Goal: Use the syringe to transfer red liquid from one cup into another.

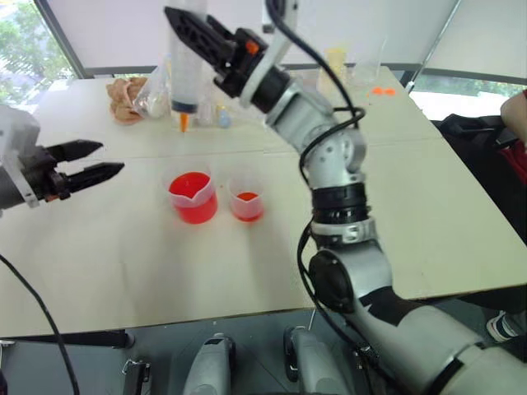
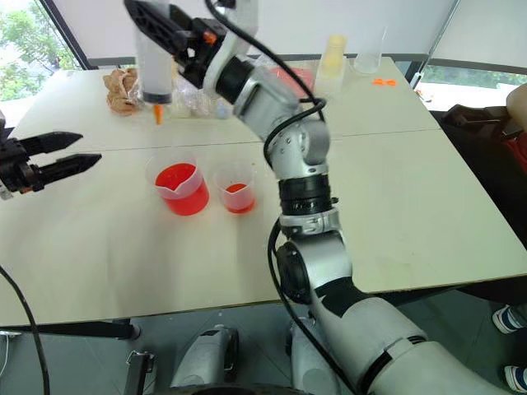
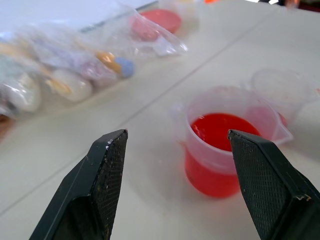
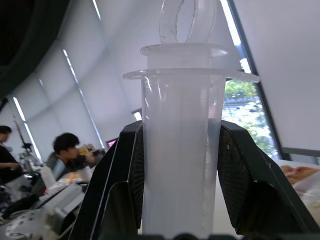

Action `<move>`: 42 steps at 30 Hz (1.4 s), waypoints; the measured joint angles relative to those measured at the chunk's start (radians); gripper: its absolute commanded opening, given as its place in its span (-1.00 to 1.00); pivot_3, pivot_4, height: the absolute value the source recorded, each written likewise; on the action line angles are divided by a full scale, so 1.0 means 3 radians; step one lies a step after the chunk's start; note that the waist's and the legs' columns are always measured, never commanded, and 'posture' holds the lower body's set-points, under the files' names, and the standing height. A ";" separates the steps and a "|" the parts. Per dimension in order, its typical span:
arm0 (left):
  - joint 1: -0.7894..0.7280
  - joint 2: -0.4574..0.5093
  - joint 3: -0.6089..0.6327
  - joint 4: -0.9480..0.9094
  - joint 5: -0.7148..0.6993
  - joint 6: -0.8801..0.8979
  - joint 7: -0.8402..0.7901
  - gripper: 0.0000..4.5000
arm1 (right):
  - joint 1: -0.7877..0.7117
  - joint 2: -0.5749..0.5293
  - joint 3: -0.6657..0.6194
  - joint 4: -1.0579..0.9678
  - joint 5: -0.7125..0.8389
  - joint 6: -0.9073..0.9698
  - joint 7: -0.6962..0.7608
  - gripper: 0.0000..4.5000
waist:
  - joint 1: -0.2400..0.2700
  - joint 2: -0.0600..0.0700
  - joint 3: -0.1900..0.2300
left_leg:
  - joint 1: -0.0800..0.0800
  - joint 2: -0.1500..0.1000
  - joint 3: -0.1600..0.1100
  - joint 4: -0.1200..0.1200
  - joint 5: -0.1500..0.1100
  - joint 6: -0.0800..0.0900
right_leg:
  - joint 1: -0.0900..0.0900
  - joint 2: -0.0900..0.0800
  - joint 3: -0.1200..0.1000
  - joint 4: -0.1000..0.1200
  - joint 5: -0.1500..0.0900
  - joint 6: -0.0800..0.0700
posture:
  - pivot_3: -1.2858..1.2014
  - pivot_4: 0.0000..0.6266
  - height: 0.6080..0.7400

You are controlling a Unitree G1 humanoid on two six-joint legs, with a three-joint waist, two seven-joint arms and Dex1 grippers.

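Closest to my head camera is my right arm (image 1: 346,247), reaching up and across, and its right gripper (image 1: 191,31) is clamped on the large clear plastic syringe (image 1: 186,62), which I hold upright above the table with its short orange tip (image 1: 184,123) pointing down. In my right wrist view the black fingers (image 4: 131,175) press both sides of the barrel. Below and a little nearer me, the wide clear spouted beaker (image 1: 193,197) with red liquid (image 1: 191,188) stands just beside the smaller clear plastic cup (image 1: 246,200), red at its bottom. My left gripper (image 1: 92,163) hovers to the beaker's left, jaws spread and empty. Behind lie clear bags of small items (image 3: 75,70) on the pale table (image 1: 123,255).
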 measured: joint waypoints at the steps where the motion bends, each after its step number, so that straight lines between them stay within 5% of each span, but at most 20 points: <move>1: -0.0043 -0.0040 0.0055 -0.0018 -0.0041 0.0018 0.0052 0.49 | 0.0105 0.0012 0.0112 -0.0002 -0.0055 -0.0092 0.0041 -0.34 | -0.0003 0.0000 0.0000 | 0.0000 0.0000 0.0001 0.0001 0.0000 0.0000 | 0.0000 0.0000 0.0000 0.0000 0.0000 0.0000 | 0.03 -0.52 1.00; 9: -0.0369 -0.0106 0.0187 -0.0179 -0.0317 0.0191 0.0314 0.49 | 0.0616 -0.0043 0.0817 0.0528 -0.0749 -0.1271 0.0281 -0.34 | -0.0008 -0.0001 0.0000 | 0.0001 -0.0001 0.0001 0.0002 0.0001 -0.0001 | 0.0000 0.0002 0.0001 0.0002 0.0001 -0.0001 | 0.03 -0.52 1.00; 17: -0.0597 -0.0093 0.0028 -0.0142 -0.0319 0.0151 0.0292 0.49 | 0.0627 -0.0037 0.0905 0.0947 -0.0938 -0.1919 0.0281 -0.34 | 0.0001 -0.0001 0.0000 | 0.0001 0.0000 0.0000 0.0002 0.0003 -0.0005 | 0.0001 0.0003 0.0001 0.0002 0.0001 -0.0001 | 0.03 -0.52 1.00; 28: -0.1083 -0.0388 -0.0580 0.0122 0.0072 -0.0255 0.0237 0.49 | 0.0623 -0.0029 0.1004 0.1164 -0.0996 -0.2131 0.0230 -0.34 | -0.0011 -0.0001 -0.0001 | 0.0002 -0.0001 0.0000 0.0003 0.0004 -0.0007 | -0.0001 0.0005 0.0001 0.0008 0.0001 -0.0001 | 0.03 -0.52 1.00; 42: -0.1330 -0.0621 -0.0789 0.0260 0.0292 -0.0516 0.0164 0.49 | 0.0636 -0.0026 0.1126 0.1210 -0.0996 -0.2122 0.0172 -0.34 | -0.0005 -0.0002 -0.0001 | 0.0002 -0.0002 0.0000 0.0006 0.0004 -0.0007 | 0.0000 0.0005 0.0002 0.0012 0.0001 -0.0001 | 0.03 -0.52 1.00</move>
